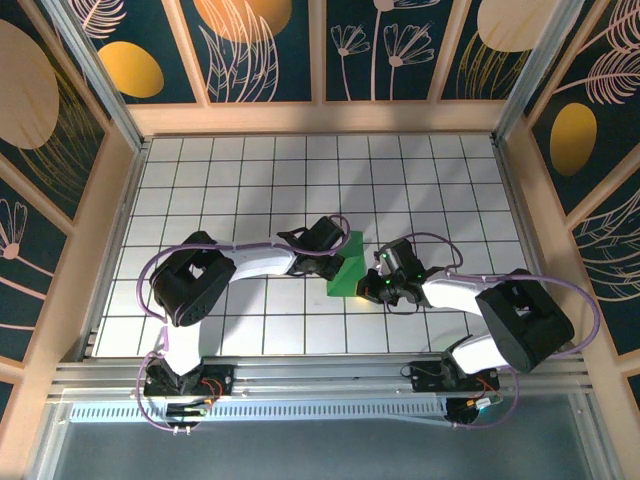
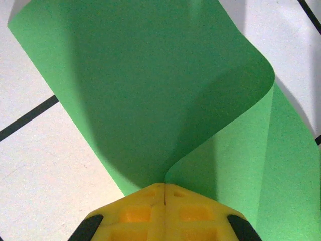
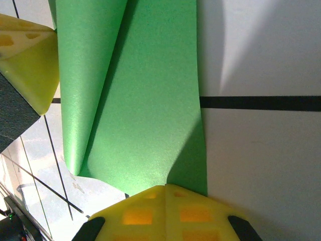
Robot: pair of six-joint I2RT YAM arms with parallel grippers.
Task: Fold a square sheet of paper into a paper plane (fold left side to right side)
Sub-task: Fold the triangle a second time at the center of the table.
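Plainly, the square sheet of paper (image 1: 349,268) lies near the middle of the counter (image 1: 230,170), a little toward the near side, between the 2 arms. The left end effector (image 1: 337,262) meets it from the left and the right end effector (image 1: 373,287) from the right.

On the left wrist view, the left end effector (image 2: 164,191) has its 2 yellow fingers pressed together with no gap. The sheet (image 2: 150,95) rises off the tiles straight into that seam, so it looks pinched there. The lifted part rolls over in a soft, open curl, and no crease is pressed in yet.

On the right wrist view, the right end effector (image 3: 165,192) is likewise closed, with its tips at the edge of the sheet (image 3: 145,100). Whether it nips the paper or only pins it flat, I cannot tell.

By the look of that curl, the paper is very light and limp, and bends under its own weight. It would probably skate on the smooth tiles unless 1 side is held down. Any stray kink will likely stay, so a shallow pinch at the very edge or a corner seems best, with the opposite side pressed flat while the flap is carried across. The left-to-right fold seems under way, not finished.
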